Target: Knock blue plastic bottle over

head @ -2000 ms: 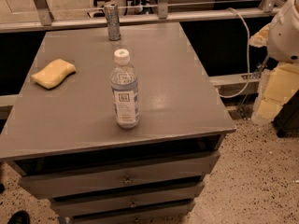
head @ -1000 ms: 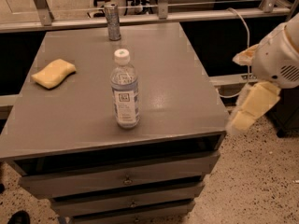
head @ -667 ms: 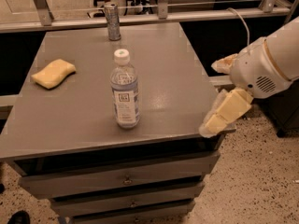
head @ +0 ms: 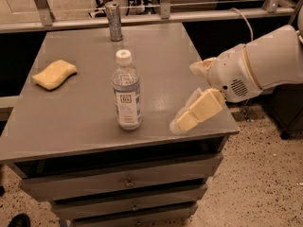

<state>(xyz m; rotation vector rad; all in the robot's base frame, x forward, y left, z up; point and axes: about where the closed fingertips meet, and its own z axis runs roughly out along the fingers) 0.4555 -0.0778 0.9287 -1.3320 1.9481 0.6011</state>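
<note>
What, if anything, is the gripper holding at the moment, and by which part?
Nothing is held: the gripper is open and empty, over the right edge of the table, apart from the bottle.

Yellow sponge [head: 54, 74], silver can [head: 113, 21] at back, grey cabinet [head: 80, 126]

Grey table [head: 80, 112]: bottle [head: 126, 93], can [head: 113, 15], perhaps sponge [head: 54, 74]; hand [head: 187, 96] above one edge.
</note>
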